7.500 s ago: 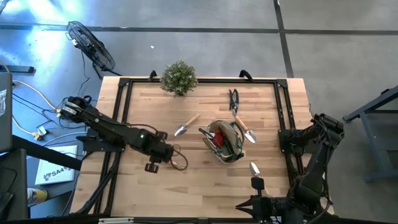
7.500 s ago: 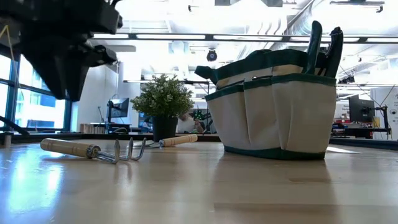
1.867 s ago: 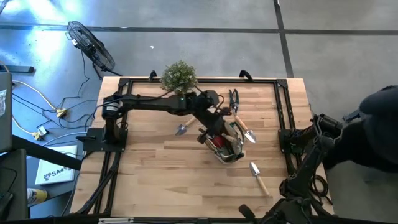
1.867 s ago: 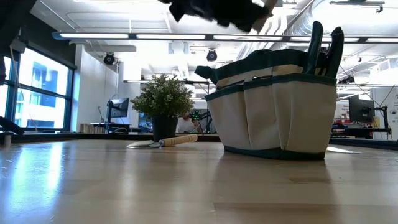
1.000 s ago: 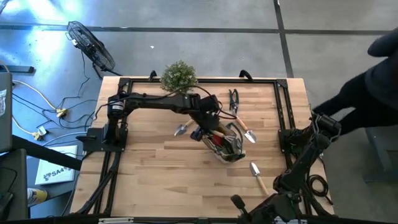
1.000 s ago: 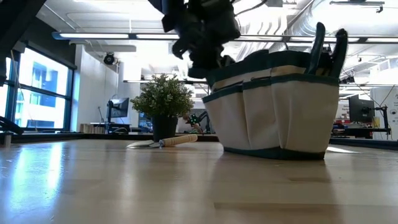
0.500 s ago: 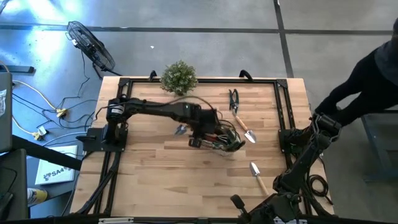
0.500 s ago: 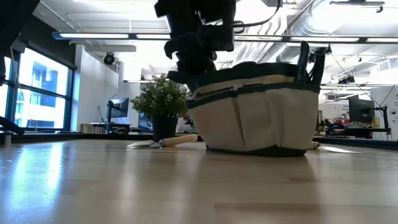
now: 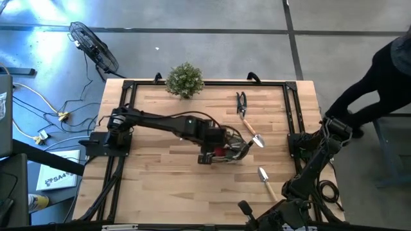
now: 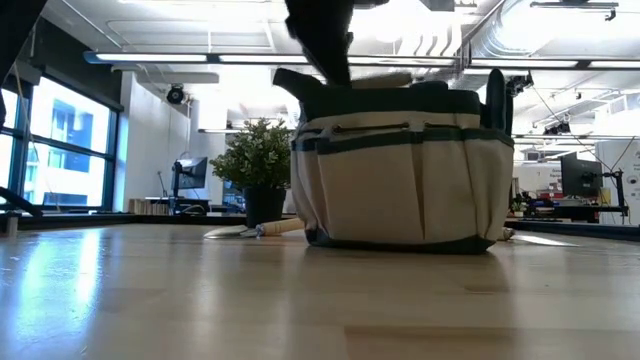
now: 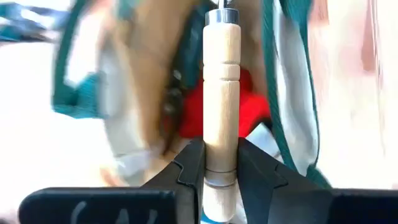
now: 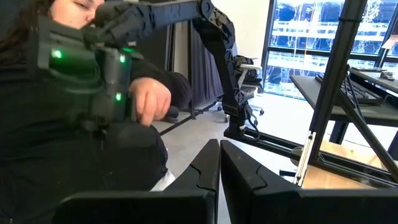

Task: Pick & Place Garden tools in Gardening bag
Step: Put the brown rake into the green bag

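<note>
The gardening bag stands on its base mid-table, its mouth facing up with a red piece inside. My left gripper hangs over the bag's left rim, shut on a wooden-handled tool whose head is hidden. In the low view the handle shows above the bag. One trowel lies right of the bag, another nearer the front, and dark snips lie at the far side. My right gripper is shut and touches nothing, off the table's near right corner. My left gripper pinches the wooden handle close to its free end between its two fingers, which lie across it. The fingers come slanting down from above, from the table's left. The handle runs away from the gripper over the bag's mouth, clear of the table.
A potted plant stands at the far edge. A third trowel lies left of the bag in the low view. A person stands beyond the table's right side, a hand showing near my right arm.
My left gripper has moved toward the table's middle, risen a little and rolled about its own axis, still shut on the tool. The bag has slid toward the table's left and turned about on its base, briefly tipping and squashing on the way.
</note>
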Motion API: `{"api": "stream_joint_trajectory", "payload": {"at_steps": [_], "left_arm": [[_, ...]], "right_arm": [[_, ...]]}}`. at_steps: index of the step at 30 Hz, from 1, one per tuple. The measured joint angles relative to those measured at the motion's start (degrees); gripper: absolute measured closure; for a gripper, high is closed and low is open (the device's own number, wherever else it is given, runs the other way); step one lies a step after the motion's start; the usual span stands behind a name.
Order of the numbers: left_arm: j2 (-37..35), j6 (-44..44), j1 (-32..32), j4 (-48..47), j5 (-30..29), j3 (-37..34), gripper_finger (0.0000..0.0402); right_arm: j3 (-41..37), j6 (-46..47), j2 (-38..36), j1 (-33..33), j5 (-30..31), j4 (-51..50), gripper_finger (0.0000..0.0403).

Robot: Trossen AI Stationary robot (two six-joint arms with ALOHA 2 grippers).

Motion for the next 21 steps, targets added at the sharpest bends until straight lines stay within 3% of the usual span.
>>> {"api": "stream_joint_trajectory", "payload": {"at_steps": [8,12,17,21], "left_arm": [[0.40,-0.12,0.18,-1.80,-1.73,2.23,0.0341],[2.99,1.28,0.47,-0.51,1.85,2.28,0.0341],[6.28,1.78,1.05,-0.85,-0.27,2.28,0.0341],[7.54,1.90,2.43,-2.50,2.82,2.25,0.0341]], "right_arm": [[0.00,0.24,0.00,0.00,0.00,-0.42,0.0398],[0.00,0.36,0.00,0.00,0.00,-0.94,0.0398],[0.02,1.98,0.00,0.00,0.00,-1.69,0.0398],[0.02,2.58,0.00,0.00,0.02,-2.03,0.0398]]}}
